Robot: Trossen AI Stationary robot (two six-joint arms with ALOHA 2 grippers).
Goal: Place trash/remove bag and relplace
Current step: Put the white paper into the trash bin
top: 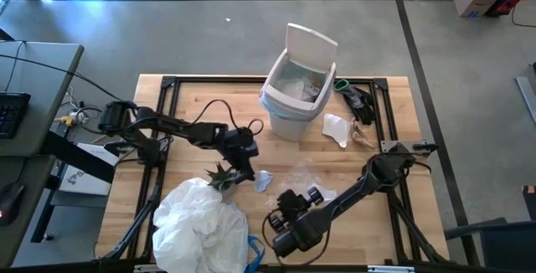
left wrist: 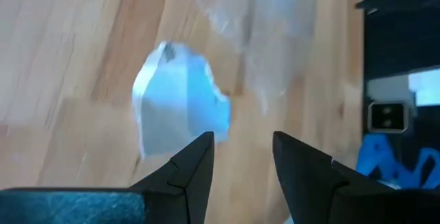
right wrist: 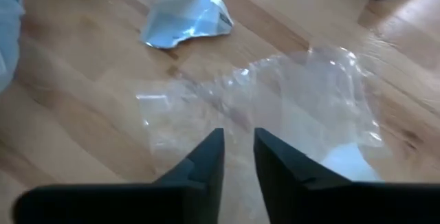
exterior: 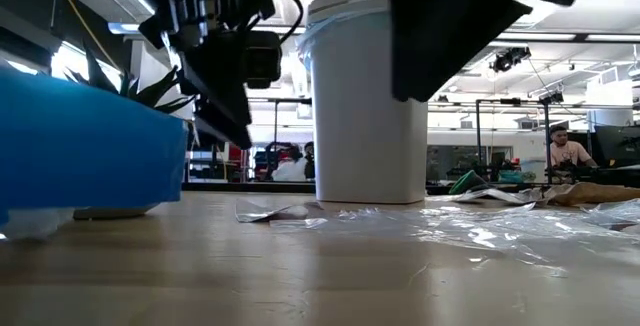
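A white bin point(top: 295, 97) with a raised swing lid stands at the table's far middle, lined with a thin bluish bag point(top: 295, 82). My left gripper point(top: 244, 171) hangs open above the table beside a small green plant point(top: 219, 175), over a small pale-blue paper scrap point(left wrist: 180, 104) that lies flat on the wood. My right gripper point(right wrist: 238, 157), its fingers a narrow gap apart, hovers over a clear crinkled wrapper point(right wrist: 302, 104) spread flat on the table. A white paper scrap point(top: 337, 129) and brown paper point(top: 365, 136) lie right of the bin.
A large crumpled white bag point(top: 201, 221) with a blue piece point(top: 253, 252) fills the near left corner. Dark objects with a green loop point(top: 353, 97) sit at the far right. Black frame rails point(top: 167, 89) border the table. A person point(exterior: 568, 149) sits in the room beyond.
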